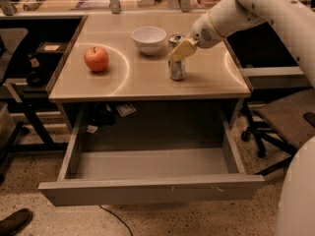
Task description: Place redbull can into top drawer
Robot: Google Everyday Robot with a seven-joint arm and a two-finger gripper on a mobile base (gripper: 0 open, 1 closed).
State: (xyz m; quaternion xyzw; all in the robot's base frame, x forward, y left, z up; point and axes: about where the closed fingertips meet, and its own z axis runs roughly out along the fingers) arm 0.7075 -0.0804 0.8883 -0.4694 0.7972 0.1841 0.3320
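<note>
The redbull can (176,70) stands upright on the beige table top (138,82), right of centre, just in front of the white bowl. My gripper (181,50) reaches in from the upper right on the white arm and sits around the can's middle, covering part of it. The can's base rests on the table. The top drawer (152,188) is pulled wide open below the table's front edge, and I see a dark object and white cards lying at its back left.
A red apple (96,59) lies on the table's left side. A white bowl (149,39) stands at the back centre. An office chair (285,122) stands to the right of the table. A dark shelf unit (29,68) stands to the left.
</note>
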